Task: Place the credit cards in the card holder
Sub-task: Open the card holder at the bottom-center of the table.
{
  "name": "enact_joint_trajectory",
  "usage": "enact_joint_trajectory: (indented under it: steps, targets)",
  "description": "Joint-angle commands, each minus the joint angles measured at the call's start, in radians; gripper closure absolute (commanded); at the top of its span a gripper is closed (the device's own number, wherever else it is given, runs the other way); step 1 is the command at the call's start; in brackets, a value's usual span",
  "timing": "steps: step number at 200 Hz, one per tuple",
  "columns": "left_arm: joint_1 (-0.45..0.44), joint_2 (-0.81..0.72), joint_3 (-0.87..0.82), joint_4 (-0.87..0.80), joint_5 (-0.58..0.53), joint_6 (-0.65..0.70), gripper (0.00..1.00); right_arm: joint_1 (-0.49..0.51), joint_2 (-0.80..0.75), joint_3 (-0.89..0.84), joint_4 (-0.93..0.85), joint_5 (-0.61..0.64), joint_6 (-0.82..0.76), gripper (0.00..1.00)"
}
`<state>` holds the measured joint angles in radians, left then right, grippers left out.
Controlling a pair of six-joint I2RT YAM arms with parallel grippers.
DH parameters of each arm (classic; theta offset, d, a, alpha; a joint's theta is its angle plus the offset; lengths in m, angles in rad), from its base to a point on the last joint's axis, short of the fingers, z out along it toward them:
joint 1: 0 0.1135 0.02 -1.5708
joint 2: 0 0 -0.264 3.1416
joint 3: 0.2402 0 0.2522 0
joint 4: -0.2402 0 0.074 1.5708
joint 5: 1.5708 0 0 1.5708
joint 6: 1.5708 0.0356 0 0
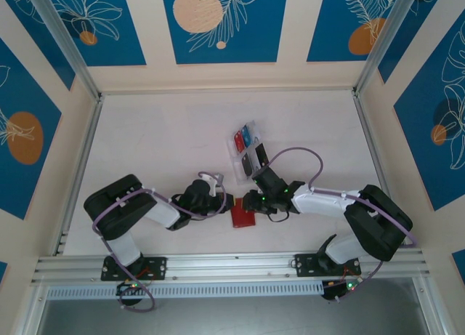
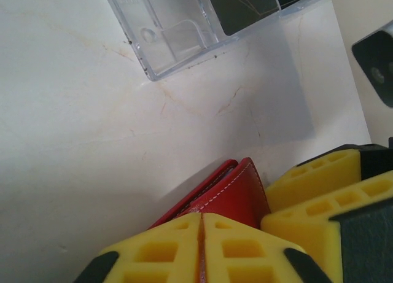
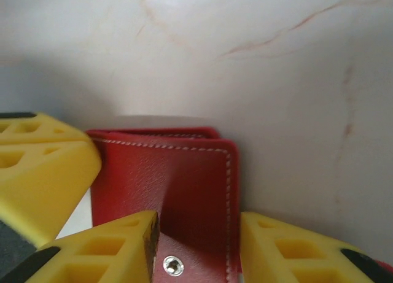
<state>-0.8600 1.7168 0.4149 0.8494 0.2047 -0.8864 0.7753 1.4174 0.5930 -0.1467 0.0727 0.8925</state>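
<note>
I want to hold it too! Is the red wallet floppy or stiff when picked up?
Probably bendy: the red wallet looks like soft stitched leather folded in layers. It may flop open, since its layers gape at the edge. It seems thin and light: the left tool pinches it while almost fully shut.

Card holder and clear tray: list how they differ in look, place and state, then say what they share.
The card holder is opaque red with white stitching; the clear tray is see-through plastic. The left gripper pinches the card holder; the clear tray lies farther back from the arms' bases. The clear tray holds credit cards; the card holder shows none. Both are rectangular.
</note>
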Motion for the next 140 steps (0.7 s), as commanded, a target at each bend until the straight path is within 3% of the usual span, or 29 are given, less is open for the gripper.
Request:
enact_joint_trajectory:
  steps: [1, 52, 94, 140]
  targets:
    - [-0.028, -0.023, -0.036, -0.177, 0.004, 0.000, 0.85, -0.010, -0.006, -0.020, 0.031, -0.081, 0.003, 0.60]
    - [-0.026, -0.253, -0.015, -0.432, -0.010, 0.020, 0.72, -0.037, -0.018, -0.047, 0.053, -0.104, 0.013, 0.61]
    - [-0.027, -0.348, -0.025, -0.571, -0.041, 0.026, 0.84, -0.048, -0.032, -0.053, 0.055, -0.124, 0.011, 0.62]
    - [-0.055, -0.228, 0.027, -0.527, 0.016, 0.041, 0.93, -0.059, -0.067, -0.068, 0.070, -0.162, 0.014, 0.63]
